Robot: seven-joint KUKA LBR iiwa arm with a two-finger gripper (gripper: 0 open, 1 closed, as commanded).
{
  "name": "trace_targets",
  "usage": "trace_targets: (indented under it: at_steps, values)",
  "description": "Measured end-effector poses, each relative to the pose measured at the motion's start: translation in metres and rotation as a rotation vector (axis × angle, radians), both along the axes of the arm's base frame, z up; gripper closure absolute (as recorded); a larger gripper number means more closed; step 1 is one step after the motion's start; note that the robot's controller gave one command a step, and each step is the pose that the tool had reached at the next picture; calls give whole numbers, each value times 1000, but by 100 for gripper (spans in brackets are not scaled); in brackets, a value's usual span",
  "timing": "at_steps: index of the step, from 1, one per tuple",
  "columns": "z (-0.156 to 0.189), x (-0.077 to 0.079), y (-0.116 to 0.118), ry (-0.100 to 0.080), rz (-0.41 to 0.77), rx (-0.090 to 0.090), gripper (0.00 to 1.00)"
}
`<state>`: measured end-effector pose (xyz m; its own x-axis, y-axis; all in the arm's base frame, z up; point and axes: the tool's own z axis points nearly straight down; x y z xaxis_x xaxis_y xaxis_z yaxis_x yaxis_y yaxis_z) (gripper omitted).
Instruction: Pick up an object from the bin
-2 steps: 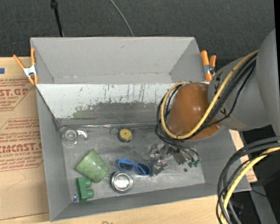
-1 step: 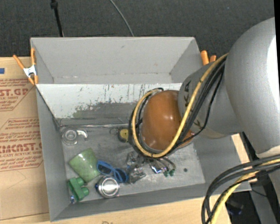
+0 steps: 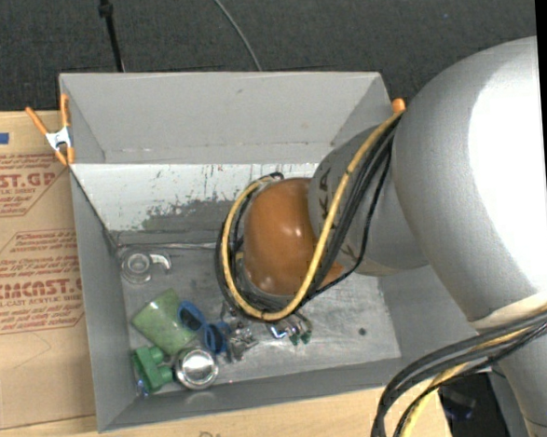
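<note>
One blue piece (image 3: 214, 338) beside end effector (image 3: 263, 332)

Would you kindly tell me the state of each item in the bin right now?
Clear round piece: lying flat, apart from the rest.
Pale green lump: lying loose, unheld.
Blue pieces: loose beside the lump.
Green block: resting in the view's lower left corner.
Silver round thing: face up, beside the block.

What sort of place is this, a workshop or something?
Probably a robotics lab test bench: a grey robot arm with cables reaches into a metal bin holding small odds and ends, like a pale green block and a shiny round silver piece.
</note>
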<state>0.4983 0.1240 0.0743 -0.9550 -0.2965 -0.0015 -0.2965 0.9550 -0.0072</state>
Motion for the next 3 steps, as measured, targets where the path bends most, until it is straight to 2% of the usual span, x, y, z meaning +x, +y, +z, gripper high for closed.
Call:
trace_targets:
  at_steps: [1,2,3]
  values:
    - [137,14,5,-5,24,9,100]
    - [132,12,4,2,24,7,0]
    - [8,-9,-29,10,-33,6,0]
